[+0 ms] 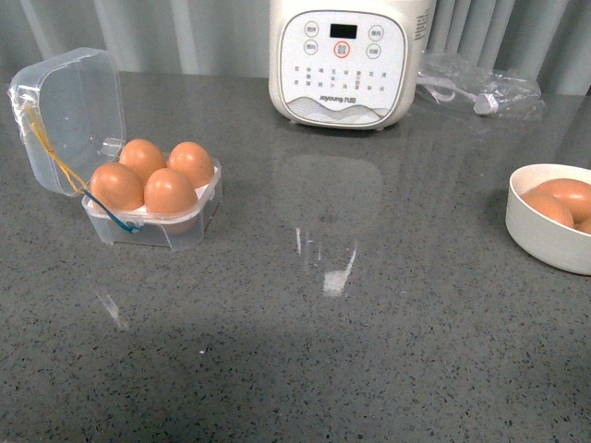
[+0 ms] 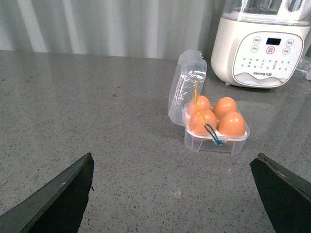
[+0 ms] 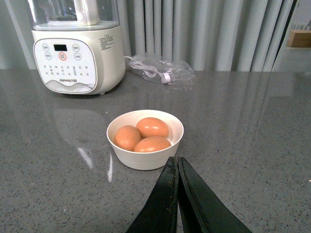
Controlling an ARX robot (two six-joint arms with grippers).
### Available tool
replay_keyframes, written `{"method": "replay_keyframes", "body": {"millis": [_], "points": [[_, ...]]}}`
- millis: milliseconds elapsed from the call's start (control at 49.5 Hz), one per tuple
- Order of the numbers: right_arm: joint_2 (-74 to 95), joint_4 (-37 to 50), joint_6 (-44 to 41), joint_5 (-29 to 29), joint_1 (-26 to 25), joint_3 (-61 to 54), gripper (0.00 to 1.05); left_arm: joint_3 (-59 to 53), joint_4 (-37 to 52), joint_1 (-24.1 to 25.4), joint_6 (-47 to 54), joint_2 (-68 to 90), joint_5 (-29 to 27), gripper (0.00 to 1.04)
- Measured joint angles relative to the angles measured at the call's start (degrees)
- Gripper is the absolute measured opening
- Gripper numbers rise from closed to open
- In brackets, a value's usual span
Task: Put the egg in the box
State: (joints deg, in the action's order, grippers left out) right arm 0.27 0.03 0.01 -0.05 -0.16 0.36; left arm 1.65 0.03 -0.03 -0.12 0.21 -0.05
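The clear egg box (image 1: 155, 221) stands at the left of the grey counter with its lid open and four brown eggs (image 1: 169, 191) in its slots. It also shows in the left wrist view (image 2: 214, 141), with yellow and blue strings on one side. My left gripper (image 2: 175, 167) is open and empty, well short of the box. My right gripper (image 3: 176, 162) is shut and empty, just in front of a white bowl (image 3: 145, 158) that holds three brown eggs (image 3: 151, 127). Neither arm shows in the front view.
A white Joyoung kitchen appliance (image 1: 343, 60) stands at the back centre. A crumpled clear plastic bag (image 1: 480, 88) lies at the back right. The white bowl (image 1: 545, 235) sits at the right edge. Grey curtains hang behind the counter.
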Motion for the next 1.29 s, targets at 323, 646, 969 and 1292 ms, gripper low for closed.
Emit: {"method": "replay_keyframes", "body": {"millis": [323, 646, 969, 1292], "points": [[-0.04, 0.00, -0.04, 0.00, 0.00, 0.00, 0.48, 0.00, 0.00, 0.00, 0.00, -0.04, 0.00, 0.98], [-0.04, 0.00, 0.00, 0.00, 0.00, 0.00, 0.98, 0.00, -0.02, 0.00, 0.00, -0.02, -0.04, 0.98], [-0.04, 0.00, -0.02, -0.02, 0.00, 0.00, 0.97, 12.79, -19.26, -1.70, -1.92, 18.58, -8.74, 0.98], [-0.04, -0.02, -0.02, 0.00, 0.00, 0.00, 0.97, 21.90, 5.20, 5.81, 0.66, 43.95, 3.04, 0.98]]}}
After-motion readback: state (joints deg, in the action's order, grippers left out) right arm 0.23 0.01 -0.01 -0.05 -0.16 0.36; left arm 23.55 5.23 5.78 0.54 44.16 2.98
